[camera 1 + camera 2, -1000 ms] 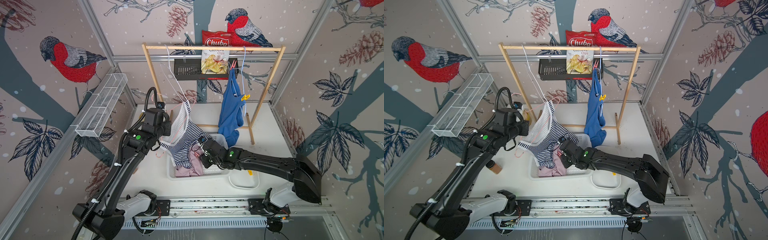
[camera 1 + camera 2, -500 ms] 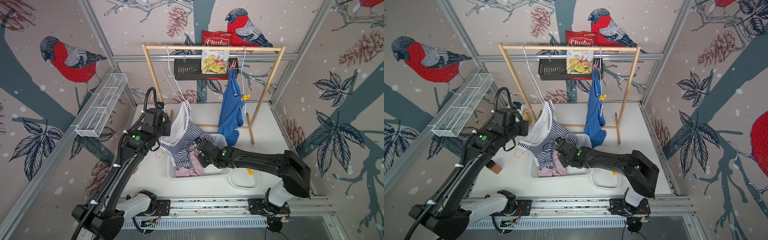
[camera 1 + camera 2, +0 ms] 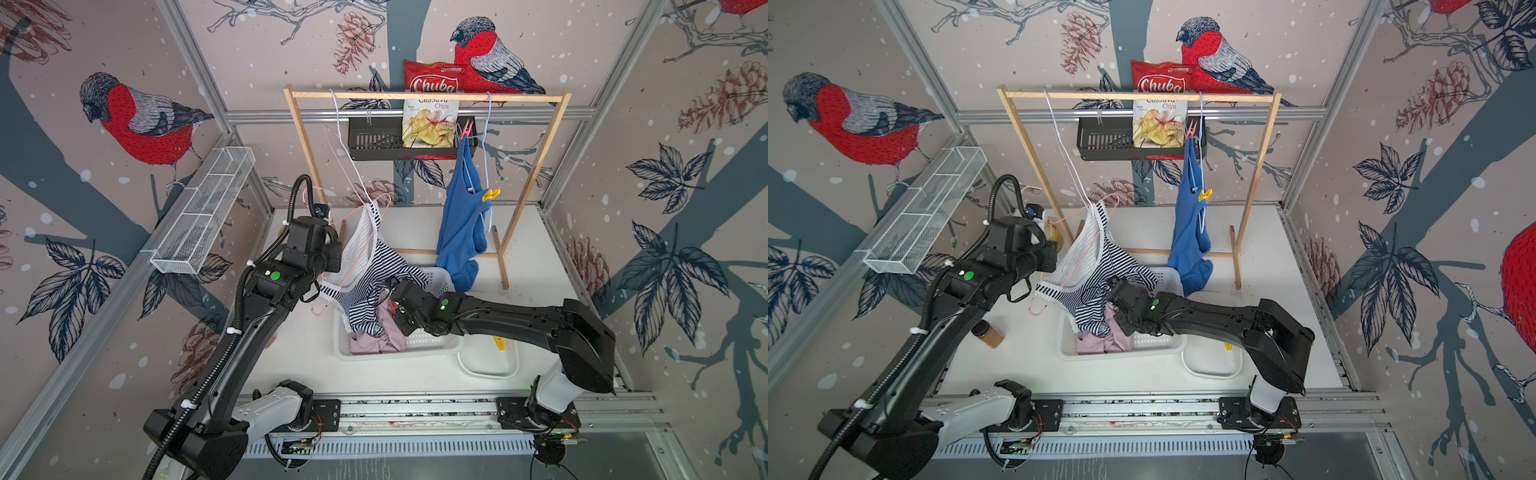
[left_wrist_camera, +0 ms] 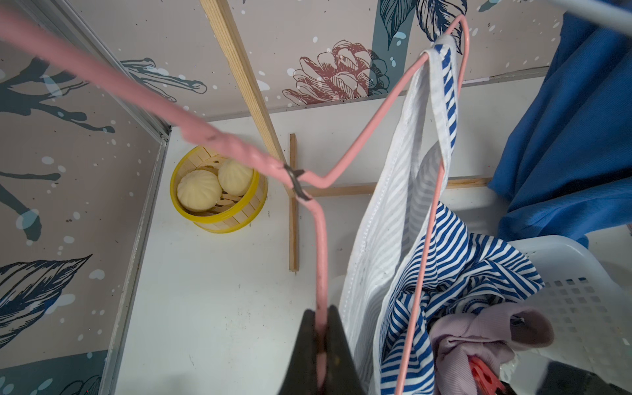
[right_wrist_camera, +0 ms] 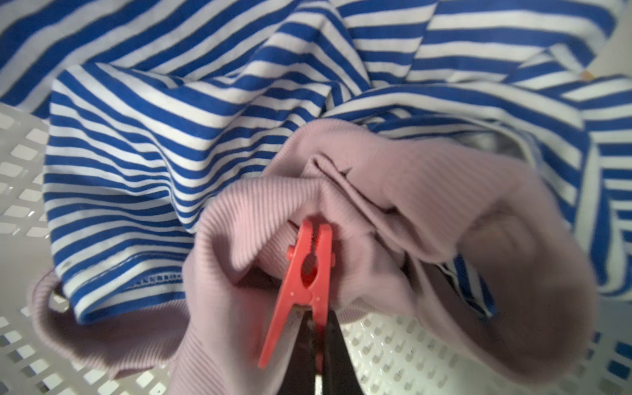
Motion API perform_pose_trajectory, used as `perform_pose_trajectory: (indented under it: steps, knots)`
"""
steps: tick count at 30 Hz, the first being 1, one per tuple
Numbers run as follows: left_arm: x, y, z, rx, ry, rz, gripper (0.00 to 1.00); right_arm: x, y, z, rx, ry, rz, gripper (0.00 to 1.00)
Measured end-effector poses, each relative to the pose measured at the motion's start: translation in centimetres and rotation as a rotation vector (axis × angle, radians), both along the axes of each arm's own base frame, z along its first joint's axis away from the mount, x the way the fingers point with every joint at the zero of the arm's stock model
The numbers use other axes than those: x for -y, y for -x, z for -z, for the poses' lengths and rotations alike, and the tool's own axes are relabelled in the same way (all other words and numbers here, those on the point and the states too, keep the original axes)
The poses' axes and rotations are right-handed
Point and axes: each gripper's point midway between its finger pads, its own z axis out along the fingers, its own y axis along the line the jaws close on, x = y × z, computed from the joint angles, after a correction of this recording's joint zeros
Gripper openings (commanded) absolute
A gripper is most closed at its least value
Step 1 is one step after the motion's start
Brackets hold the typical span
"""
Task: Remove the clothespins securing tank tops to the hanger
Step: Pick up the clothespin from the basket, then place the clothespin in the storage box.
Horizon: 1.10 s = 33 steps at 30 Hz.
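**Left gripper** [image 4: 320, 325]: jaws closed tight on the wire of the pink hanger [image 4: 321, 246], on one sloping arm below the twisted neck. Nothing else sits between the fingers. The hanger is held clear of the wooden rack [image 3: 424, 96], near its left post.

**Right gripper** [image 5: 318, 328]: low over the white basket [image 3: 432, 345], jaws pinched together on one handle leg of the red clothespin [image 5: 307, 273]. The pin's other leg sticks out free beside the fingers. Its nose is closed and in plain view against the mauve tank top [image 5: 427, 191] — whether it bites the cloth cannot be told.

**Striped tank top** [image 4: 386, 219]: one strap is looped over the far shoulder of the pink hanger. The body trails down into the basket and lies across the mauve cloth.

**Mauve tank top**: crumpled in the basket, partly under the striped hem.

**Blue tank top** [image 3: 461, 224]: hangs on a pale blue hanger [image 3: 486, 137] from the rack's top rail. A second red clothespin [image 3: 466, 129] sits at its upper strap and a yellow clothespin [image 3: 491, 194] at the lower one.

**Loose yellow clothespin** [image 3: 498, 343]: lies in the white tray [image 3: 490, 372] just beside the basket — partly hidden by the right arm.
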Motion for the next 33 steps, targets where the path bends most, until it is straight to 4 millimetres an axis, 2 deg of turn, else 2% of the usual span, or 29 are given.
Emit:
perform_pose_trajectory:
  steps: [4, 8, 12, 16, 19, 21, 24, 29, 33]
  knots:
    - [0.2, 0.1, -0.2, 0.004, 0.01, 0.011, 0.0, 1.6, 1.1, -1.8, 0.012, -0.029, 0.027, 0.0]
    - [1.1, 1.2, -2.1, 0.051, 0.073, 0.071, 0.0, 4.2, 2.3, -3.8, 0.011, -0.082, 0.113, 0.0]
    - [3.0, 2.9, -5.0, 0.138, 0.182, 0.192, 0.0, 9.1, 3.2, -5.5, -0.002, -0.144, 0.298, 0.0]
    - [5.2, 4.5, -7.3, 0.199, 0.271, 0.319, 0.0, 14.4, 3.9, -6.1, -0.032, -0.209, 0.532, 0.0]
    - [7.0, 6.1, -8.7, 0.238, 0.312, 0.42, 0.0, 18.2, 4.1, -4.6, -0.07, -0.252, 0.696, 0.0]
    - [8.4, 7.5, -9.5, 0.264, 0.317, 0.504, 0.0, 20.7, 3.7, -2.9, -0.097, -0.254, 0.804, 0.0]
    - [10.0, 9.3, -10.4, 0.29, 0.301, 0.612, 0.0, 23.4, 3.5, -0.5, -0.146, -0.254, 0.916, 0.0]
    - [10.2, 11.1, -11.2, 0.313, 0.259, 0.686, 0.0, 24.9, 3.0, 1.6, -0.213, -0.301, 0.983, 0.0]
    - [9.4, 12.6, -12.5, 0.352, 0.254, 0.707, 0.0, 24.6, 2.6, 3.5, -0.268, -0.293, 0.967, 0.06]
